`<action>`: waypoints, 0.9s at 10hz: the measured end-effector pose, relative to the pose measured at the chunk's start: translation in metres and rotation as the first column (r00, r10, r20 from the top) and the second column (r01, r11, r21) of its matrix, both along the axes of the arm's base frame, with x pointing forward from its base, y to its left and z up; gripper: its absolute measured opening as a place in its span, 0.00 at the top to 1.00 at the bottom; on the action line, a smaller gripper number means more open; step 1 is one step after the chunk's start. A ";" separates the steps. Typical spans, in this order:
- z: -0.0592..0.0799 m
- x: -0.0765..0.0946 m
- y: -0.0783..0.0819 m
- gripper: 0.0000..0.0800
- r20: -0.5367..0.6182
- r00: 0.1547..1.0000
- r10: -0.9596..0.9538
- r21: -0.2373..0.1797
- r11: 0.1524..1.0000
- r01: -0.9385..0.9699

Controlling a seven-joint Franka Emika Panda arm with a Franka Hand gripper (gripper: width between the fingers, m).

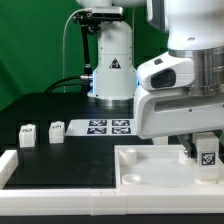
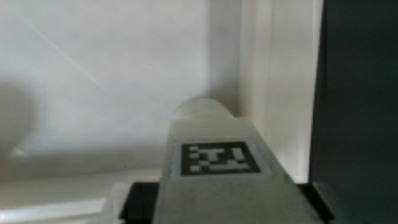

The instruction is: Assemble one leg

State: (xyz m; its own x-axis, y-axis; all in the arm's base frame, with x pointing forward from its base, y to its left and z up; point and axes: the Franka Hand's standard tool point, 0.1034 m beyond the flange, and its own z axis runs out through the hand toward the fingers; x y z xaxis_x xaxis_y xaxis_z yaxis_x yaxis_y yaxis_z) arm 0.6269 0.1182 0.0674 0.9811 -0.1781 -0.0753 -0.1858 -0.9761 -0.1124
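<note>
My gripper [image 1: 205,157] is shut on one leg [image 1: 208,151], a small white block with a black-and-white tag. It holds the leg just above the large white square tray-like part [image 1: 150,166], at the exterior view's right. In the wrist view the leg [image 2: 217,150] points away from the camera between the dark fingers [image 2: 155,198]. Its tip hangs over the tray part's white surface [image 2: 107,90], near a raised edge. Two more legs [image 1: 27,135] [image 1: 57,130] stand on the black table at the exterior view's left.
The marker board [image 1: 110,126] lies flat behind the tray part, in front of the arm's base [image 1: 112,75]. A low white rail [image 1: 30,172] runs along the table's front and left side. In the wrist view, dark table [image 2: 365,90] shows beside the tray part.
</note>
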 end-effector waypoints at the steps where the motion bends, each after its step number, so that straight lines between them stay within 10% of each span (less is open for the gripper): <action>1: 0.000 0.000 0.001 0.64 -0.018 0.988 -0.156 -0.014 0.988 0.156; 6: -0.002 -0.001 0.004 0.64 -0.066 0.665 -0.744 -0.092 0.668 0.738; 9: -0.002 -0.001 0.004 0.58 -0.072 0.619 -0.782 -0.095 0.623 0.776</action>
